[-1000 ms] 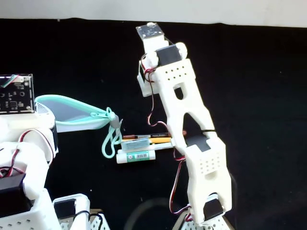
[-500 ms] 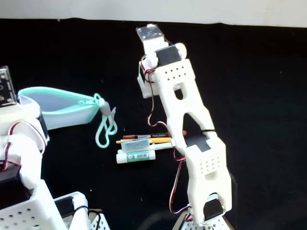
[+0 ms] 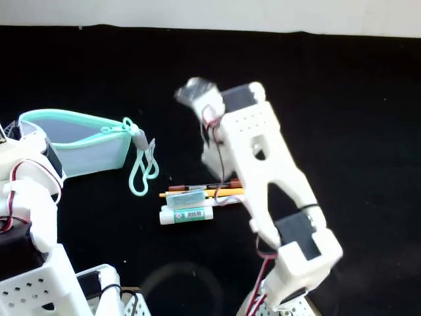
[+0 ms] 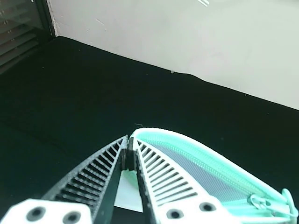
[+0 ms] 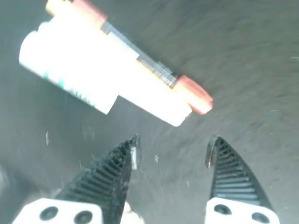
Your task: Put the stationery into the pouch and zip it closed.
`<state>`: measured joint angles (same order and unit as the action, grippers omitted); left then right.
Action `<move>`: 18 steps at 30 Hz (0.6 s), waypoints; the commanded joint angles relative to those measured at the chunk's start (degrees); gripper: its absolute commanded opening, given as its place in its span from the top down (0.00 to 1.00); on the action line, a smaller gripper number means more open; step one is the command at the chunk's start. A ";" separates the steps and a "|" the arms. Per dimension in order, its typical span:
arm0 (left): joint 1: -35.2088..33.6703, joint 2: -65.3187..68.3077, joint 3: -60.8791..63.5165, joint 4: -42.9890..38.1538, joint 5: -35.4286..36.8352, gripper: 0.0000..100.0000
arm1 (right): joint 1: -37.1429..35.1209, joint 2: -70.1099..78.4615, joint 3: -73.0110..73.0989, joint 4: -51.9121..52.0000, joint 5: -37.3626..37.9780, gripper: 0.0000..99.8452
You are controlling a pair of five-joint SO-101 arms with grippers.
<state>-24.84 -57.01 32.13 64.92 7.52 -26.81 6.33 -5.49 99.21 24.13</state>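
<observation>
The teal pouch (image 3: pixel 79 141) lies at the left with its mouth open and a teal cord loop (image 3: pixel 141 174) hanging from its zipper end. My left gripper (image 4: pixel 130 150) is shut on the pouch (image 4: pixel 205 163) rim at the end away from the zipper pull. The stationery (image 3: pixel 194 201) sits in a small pile mid-table: a white glue stick (image 3: pixel 186 214) in front, pens (image 3: pixel 217 191) behind. My right arm (image 3: pixel 263 158) leans over the pile's right end. My right gripper (image 5: pixel 172 151) is open just short of the glue stick (image 5: pixel 70 70) and an orange-tipped pen (image 5: pixel 191 95), holding nothing.
The table (image 3: pixel 355 99) is covered in black cloth, with a white wall along its far edge. Bare cloth stretches to the right of the right arm and behind the pouch. Both arm bases stand at the near edge.
The left arm drew the pouch to the left and away from the pile. The right arm tipped down and to the right, over the stationery.
</observation>
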 commanded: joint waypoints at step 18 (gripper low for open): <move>-4.00 0.92 1.27 0.53 0.35 0.99 | -18.24 -13.23 35.47 -33.71 18.02 0.77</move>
<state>-27.21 -57.10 32.22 64.92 7.52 -42.99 -4.13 29.85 67.38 41.10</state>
